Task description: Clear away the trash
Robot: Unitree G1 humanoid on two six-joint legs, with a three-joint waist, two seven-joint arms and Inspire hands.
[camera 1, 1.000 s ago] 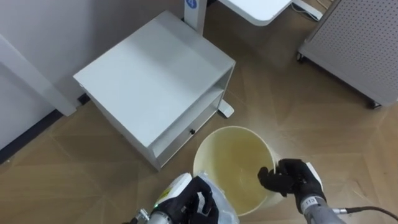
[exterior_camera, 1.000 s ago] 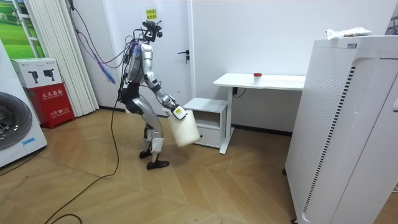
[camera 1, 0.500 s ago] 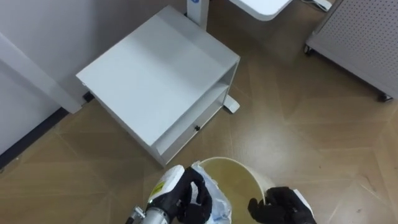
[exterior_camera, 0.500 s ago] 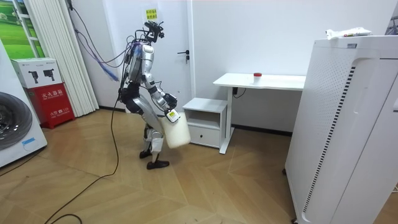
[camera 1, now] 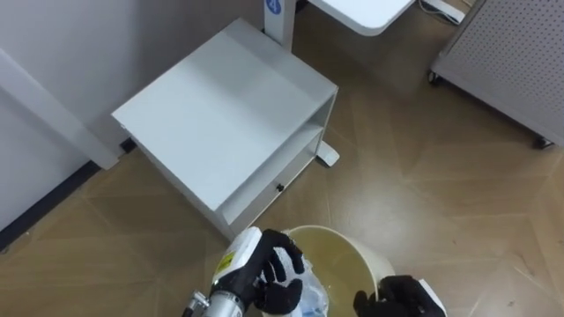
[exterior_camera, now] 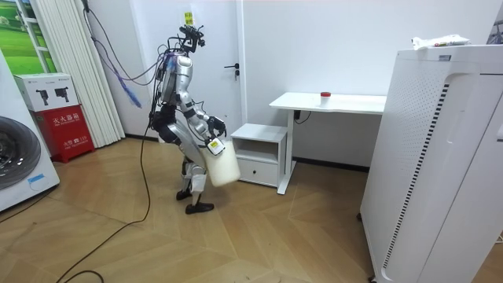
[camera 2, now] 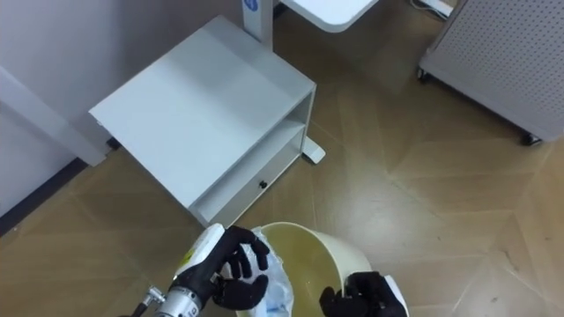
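Drop-off step, it seems
Left hand [camera 1: 267,273] clutches a crumpled plastic bag [camera 1: 310,296] over the bin [camera 1: 348,254]; right hand [camera 1: 405,298] grips the bin's rim. Next: let go.

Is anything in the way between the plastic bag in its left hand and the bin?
Nothing visible. The left hand holds the bag right at the open rim of the bin; the right hand grips the rim opposite.

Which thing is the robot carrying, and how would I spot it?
Find the long white desk, then the low white cabinet beside it. Before that, gripped by the robot's right hand, is the bin: round, cream, open-topped.
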